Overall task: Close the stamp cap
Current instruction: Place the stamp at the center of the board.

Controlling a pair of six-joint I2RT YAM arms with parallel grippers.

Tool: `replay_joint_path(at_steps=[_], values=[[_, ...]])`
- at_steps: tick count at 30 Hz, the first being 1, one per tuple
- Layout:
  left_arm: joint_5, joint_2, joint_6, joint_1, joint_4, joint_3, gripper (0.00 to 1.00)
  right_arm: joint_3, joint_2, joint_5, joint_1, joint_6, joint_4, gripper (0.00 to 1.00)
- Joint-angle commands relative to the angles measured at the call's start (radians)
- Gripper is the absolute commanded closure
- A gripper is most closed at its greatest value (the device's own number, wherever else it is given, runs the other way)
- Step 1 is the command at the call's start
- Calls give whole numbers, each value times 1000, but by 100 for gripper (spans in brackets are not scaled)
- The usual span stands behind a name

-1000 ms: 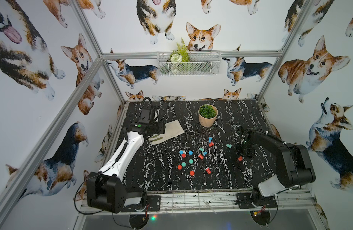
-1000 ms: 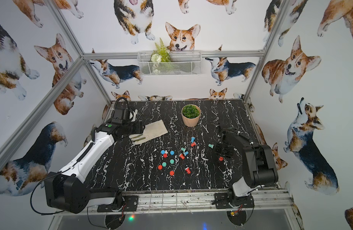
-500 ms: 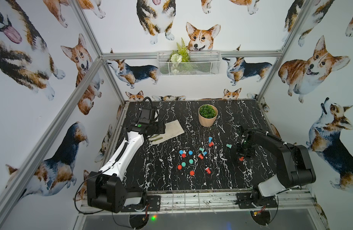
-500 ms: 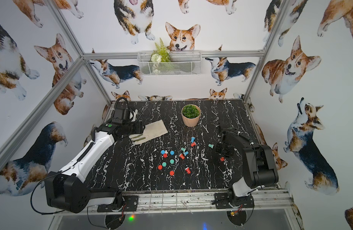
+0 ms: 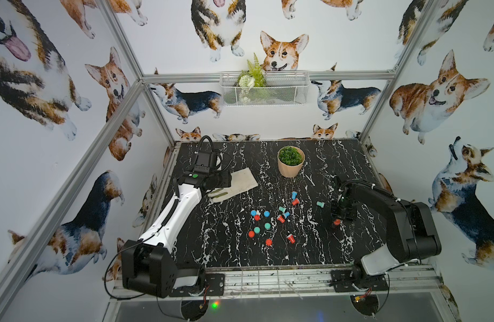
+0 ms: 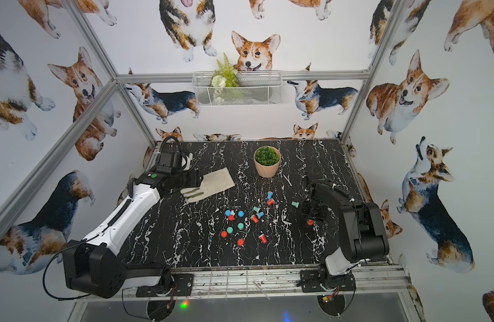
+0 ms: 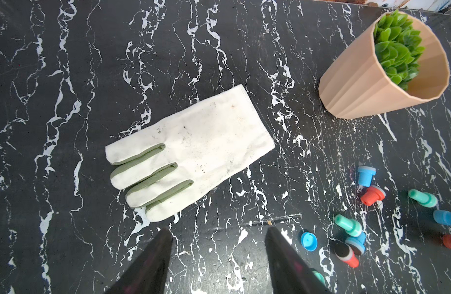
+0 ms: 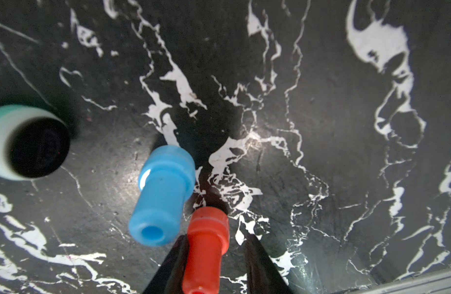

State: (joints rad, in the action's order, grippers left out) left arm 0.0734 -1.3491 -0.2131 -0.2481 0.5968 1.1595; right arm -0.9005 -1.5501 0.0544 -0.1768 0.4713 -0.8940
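Between the fingers (image 8: 260,269) of the right gripper (image 8: 215,238) sits a red stamp (image 8: 206,244), its narrow end toward the wrist and its wide end out past the fingertips, over the black marble table (image 8: 321,127). One finger looks to be against it, but there's a dark gap on the other side, so the jaws stand partly open around it rather than clamped. I can't make out whether its cap is on. Just outside that nearer finger, almost touching the red one, is a blue stamp (image 8: 163,196). Farther out on the same side, a teal stamp (image 8: 28,142) shows its dark face.

At the left gripper (image 7: 218,230), the fingers are spread wide with nothing between them, hanging above bare tabletop. Just ahead of their tips lies a white glove (image 7: 194,147). Off to one finger's outer side is a scatter of small stamps and caps (image 7: 354,229), and a potted plant (image 7: 372,84) stands beyond.
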Motion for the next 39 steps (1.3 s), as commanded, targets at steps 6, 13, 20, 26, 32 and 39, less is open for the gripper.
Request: replay_joint_path(at_steps=[6,13,20,26,32,39], values=[[-4,1,8,2,0,8,38,0,-6,15,-1,9,-6,50],[-6,1,8,1,0,8,38,-1,-4,12,-1,9,-7,45],[-7,2,9,1,0,8,38,-23,57,23,-2,15,-36,47],[-6,1,9,2,0,8,38,-142,88,30,-34,-39,-120,52],[-7,2,10,2,1,8,38,-296,-49,54,-143,-201,-166,54],[-6,1,11,2,1,8,38,-423,-208,119,-236,-413,-154,53]])
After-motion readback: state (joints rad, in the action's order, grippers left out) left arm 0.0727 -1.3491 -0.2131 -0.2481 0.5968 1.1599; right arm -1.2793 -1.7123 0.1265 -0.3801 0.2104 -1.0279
